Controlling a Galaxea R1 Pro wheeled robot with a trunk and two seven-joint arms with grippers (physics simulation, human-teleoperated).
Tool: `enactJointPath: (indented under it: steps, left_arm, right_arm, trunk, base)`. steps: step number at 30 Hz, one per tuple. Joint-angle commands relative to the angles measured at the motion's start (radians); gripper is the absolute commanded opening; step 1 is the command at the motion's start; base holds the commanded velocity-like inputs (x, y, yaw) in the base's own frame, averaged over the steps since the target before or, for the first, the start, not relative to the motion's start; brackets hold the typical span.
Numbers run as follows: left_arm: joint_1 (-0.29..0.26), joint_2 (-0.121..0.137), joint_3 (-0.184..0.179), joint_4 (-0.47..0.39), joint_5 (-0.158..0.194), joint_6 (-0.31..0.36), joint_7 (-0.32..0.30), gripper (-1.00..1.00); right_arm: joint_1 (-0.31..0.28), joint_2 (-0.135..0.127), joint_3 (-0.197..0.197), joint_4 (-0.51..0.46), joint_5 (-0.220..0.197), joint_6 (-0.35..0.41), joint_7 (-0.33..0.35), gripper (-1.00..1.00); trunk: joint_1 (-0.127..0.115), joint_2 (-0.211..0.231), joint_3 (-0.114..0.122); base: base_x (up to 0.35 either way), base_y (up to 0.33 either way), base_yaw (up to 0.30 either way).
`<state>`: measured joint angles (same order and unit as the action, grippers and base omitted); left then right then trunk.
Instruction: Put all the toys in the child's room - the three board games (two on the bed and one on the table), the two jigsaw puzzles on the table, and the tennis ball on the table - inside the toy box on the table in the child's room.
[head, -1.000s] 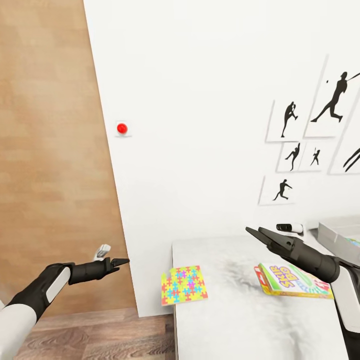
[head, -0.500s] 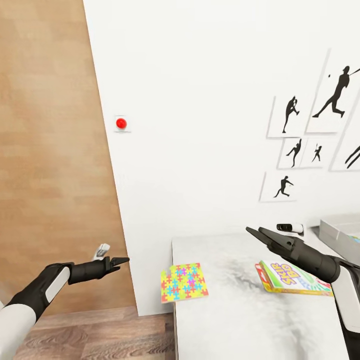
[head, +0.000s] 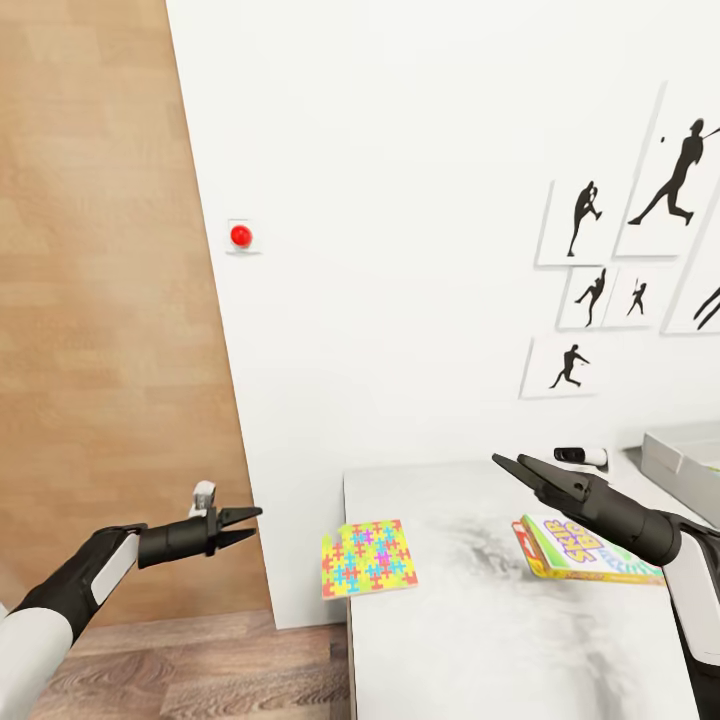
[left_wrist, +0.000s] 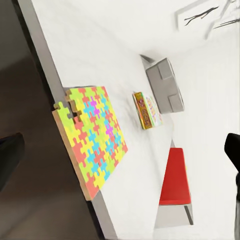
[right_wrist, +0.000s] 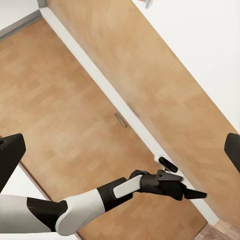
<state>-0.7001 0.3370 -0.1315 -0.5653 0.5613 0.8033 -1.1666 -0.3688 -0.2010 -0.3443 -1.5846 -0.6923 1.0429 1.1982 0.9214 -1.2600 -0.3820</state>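
Over the table's (head: 470, 640) left edge hangs the puzzle (head: 368, 556); both tools (head: 243, 525) (head: 508, 465) spread, free.

The white table top (head: 470, 640) looks like smooth matt stone with grey smudged veining. On its left edge, the multicoloured jigsaw puzzle (head: 368, 556) reads as flat cardboard with a pale fibreboard edge. Left of the table, the tan wooden door (head: 100, 300) shows faint grain, matt. The black left gripper (head: 244, 526) looks matt plastic.
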Motion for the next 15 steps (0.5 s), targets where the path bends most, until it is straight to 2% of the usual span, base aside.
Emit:
enactJointPath:
  steps: [1, 9, 15]
  left_arm:
    - [-0.001, 0.001, -0.005, 0.002, 0.007, 0.009, -0.011, 1.0]
    - [-0.001, -0.006, -0.005, 0.006, 0.006, 0.017, -0.052, 1.0]
    - [-0.001, -0.007, -0.005, 0.007, 0.006, 0.023, -0.057, 1.0]
  right_arm:
    - [-0.001, 0.0, 0.0, 0.0, 0.001, 0.004, 0.003, 1.0]
    - [-0.001, 0.0, 0.001, 0.0, 0.001, 0.004, 0.003, 1.0]
    - [-0.001, 0.0, 0.0, 0.0, 0.0, 0.004, 0.003, 1.0]
  trunk:
    - [0.004, -0.008, -0.004]
    - [0.035, -0.064, -0.029]
    - [0.058, -0.106, -0.048]
  base:
    - [0.0, 0.0, 0.0]
    - [0.0, 0.0, 0.0]
    - [0.0, 0.0, 0.0]
